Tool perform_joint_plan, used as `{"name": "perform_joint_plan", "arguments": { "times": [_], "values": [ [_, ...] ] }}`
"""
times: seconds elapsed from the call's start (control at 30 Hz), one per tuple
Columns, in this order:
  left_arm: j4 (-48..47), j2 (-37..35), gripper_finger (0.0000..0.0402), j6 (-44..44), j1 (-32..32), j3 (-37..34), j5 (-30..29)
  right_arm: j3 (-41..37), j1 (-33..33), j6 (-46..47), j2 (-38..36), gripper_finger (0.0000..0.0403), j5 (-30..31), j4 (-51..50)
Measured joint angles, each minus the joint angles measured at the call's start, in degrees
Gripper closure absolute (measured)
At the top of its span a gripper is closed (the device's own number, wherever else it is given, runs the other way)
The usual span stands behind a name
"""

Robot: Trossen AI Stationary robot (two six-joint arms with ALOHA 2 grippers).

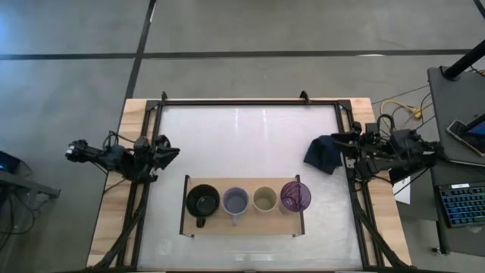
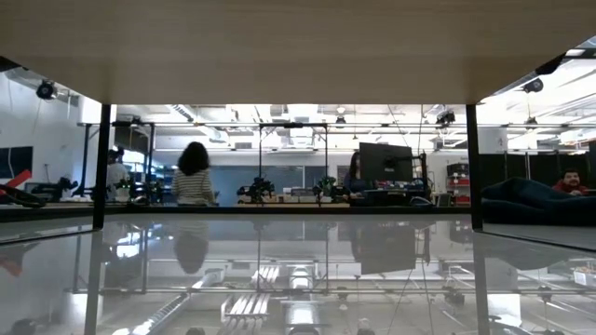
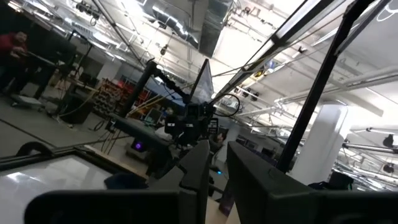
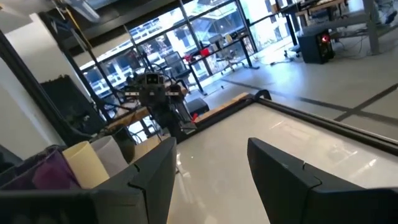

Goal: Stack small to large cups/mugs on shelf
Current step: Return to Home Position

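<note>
In the high view the light-wood shelf [image 1: 242, 221] lies near the table's near edge. Four vessels stand on it in a row: black mug [image 1: 203, 202], grey-lavender mug [image 1: 236, 202], cream-olive cup [image 1: 264, 199], translucent purple cup [image 1: 295, 196]. My left gripper [image 1: 170, 152] hovers at the table's left edge, open by a narrow gap [image 3: 217, 171], touching nothing. My right gripper [image 1: 339, 144] waits at the right edge, open [image 4: 211, 168], holding nothing. Its wrist view shows the purple cup [image 4: 37, 175] and cream cup [image 4: 87, 165] to one side. The low view shows the shelf board [image 2: 298, 46], its brackets and the room beyond.
A dark blue cloth [image 1: 323, 154] lies bunched on the table just beside my right gripper. The white tabletop [image 1: 250, 144] stretches between the arms and beyond the shelf. A keyboard and cables sit off the table on the right. People show in the room behind.
</note>
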Motion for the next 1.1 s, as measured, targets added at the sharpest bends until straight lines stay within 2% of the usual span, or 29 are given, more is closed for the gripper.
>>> {"name": "perform_joint_plan", "arguments": {
  "times": [0.37, 0.67, 1.1],
  "values": [
    [0.38, -0.02, 0.0359, -1.83, 0.0, -0.09, 0.0, -4.16, 0.0, -0.85, 0.0, 0.0211, -2.55, 4.32],
    [0.4, 0.04, 0.0359, -2.97, 0.0, -0.11, 0.01, -11.94, 0.01, -6.51, 0.0, 0.0211, -9.13, 23.7],
    [0.43, 0.07, 0.0359, -2.96, 0.0, -0.15, -0.01, -22.4, 0.01, -4.51, 0.0, 0.0211, -9.34, 35.31]
  ]
}}
